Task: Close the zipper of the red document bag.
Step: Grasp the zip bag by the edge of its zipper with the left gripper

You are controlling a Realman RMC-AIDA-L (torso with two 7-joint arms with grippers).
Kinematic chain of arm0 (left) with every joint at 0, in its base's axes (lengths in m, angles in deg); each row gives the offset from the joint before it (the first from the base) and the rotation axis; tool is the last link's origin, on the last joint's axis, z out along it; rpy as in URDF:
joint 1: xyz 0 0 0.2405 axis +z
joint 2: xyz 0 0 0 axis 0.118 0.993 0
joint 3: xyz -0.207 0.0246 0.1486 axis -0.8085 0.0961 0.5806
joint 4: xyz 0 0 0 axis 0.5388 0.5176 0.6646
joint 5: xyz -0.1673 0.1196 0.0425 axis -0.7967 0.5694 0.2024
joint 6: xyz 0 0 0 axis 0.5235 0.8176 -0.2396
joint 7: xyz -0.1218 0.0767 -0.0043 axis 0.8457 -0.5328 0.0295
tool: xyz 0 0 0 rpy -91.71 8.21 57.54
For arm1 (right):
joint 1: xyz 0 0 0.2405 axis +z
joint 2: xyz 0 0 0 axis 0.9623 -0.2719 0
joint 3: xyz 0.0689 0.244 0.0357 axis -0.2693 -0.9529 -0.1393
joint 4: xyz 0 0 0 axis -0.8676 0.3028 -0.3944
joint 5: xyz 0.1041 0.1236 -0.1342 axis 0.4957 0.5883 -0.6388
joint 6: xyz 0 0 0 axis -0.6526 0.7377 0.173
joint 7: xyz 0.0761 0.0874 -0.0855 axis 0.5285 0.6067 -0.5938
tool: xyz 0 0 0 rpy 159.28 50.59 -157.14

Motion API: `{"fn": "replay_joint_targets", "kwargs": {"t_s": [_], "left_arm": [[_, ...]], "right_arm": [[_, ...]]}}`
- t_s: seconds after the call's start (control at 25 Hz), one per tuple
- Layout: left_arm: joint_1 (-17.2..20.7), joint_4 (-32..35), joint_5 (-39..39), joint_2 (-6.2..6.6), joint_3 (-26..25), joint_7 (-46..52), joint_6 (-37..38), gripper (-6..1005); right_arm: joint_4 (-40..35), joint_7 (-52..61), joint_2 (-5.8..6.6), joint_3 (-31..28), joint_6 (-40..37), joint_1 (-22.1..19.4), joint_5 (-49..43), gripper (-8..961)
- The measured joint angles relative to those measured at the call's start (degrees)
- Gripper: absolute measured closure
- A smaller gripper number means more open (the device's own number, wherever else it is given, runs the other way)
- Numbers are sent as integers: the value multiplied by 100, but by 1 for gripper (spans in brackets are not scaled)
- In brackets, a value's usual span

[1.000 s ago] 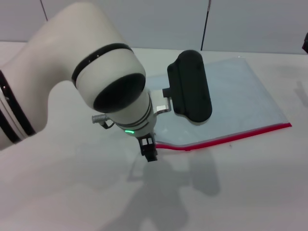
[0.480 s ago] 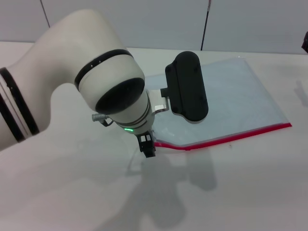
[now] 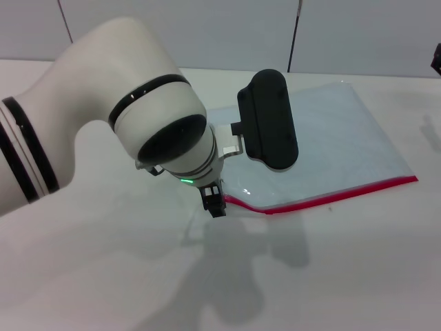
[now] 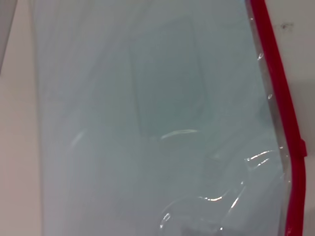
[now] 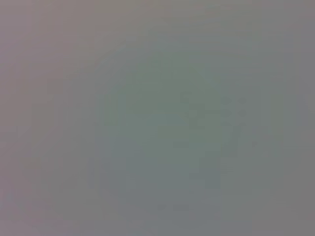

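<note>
We bring our left gripper [image 3: 216, 205] down at the near-left end of the zipper [image 3: 324, 198], the red strip running along the front edge of the red document bag [image 3: 337, 138], which lies flat on the white table [image 3: 103, 276] ahead of us. The fingertips sit right at that corner of the strip, but we cannot tell whether they are clenched on a slider or merely touching it, as the wrist hides the tips. From the left wrist, we see the pouch's clear film wrinkling near the red strip, with a small bump partway along its edge. Our right gripper is nowhere in sight; its wrist view shows only a blank grey field. To do this well, we judge we should pinch the slider squarely and draw it straight along the strip, keeping low so the film does not bunch or drag across the table.
</note>
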Motion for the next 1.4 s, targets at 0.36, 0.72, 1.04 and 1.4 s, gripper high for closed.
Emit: {"fn": "replay_joint_targets", "kwargs": {"t_s": [0.36,0.72,1.04,1.4], "left_arm": [[9,103,4,5,193,-11,358,121],[57,73,-19,11,222,-72,596,122],[65,102,-46,19,226,-98,764,122],[56,241,-15,23,226,-99,794,121]], "right_arm": [[0,0,0,-1,0,6,0,73],[6,0,0,-54,0,4,0,74],[9,0,0,-62,1,4,0,74],[-1,0,0,-62,82,14,0,74]]}}
